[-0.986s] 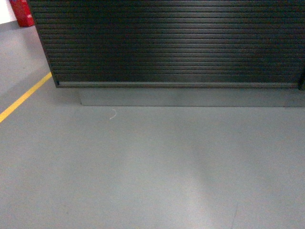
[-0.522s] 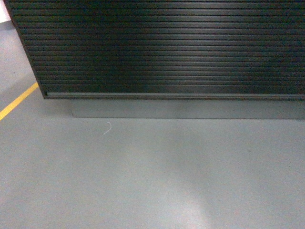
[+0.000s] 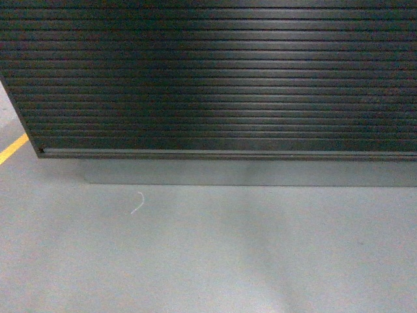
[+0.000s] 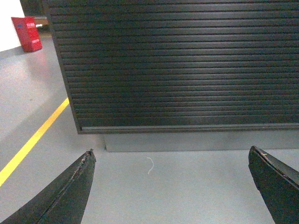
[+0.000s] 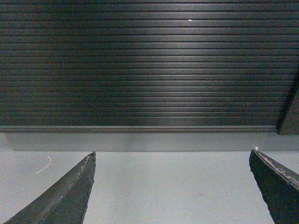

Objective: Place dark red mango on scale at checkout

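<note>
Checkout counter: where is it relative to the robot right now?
The checkout is straight ahead, its ribbed black front filling the upper half of the head view, with its left corner just right of the yellow floor line. Its top is out of view.

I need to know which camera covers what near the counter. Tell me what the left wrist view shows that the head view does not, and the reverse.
Only the left wrist view shows the red box standing on the floor at far left, the counter's left side edge running up out of frame, and the open left tool, holding nothing. The head view shows nothing the wrist view lacks. Both show the checkout with its ribbed black front, the grey plinth under it, the yellow floor line and the small white curl on the floor.
</note>
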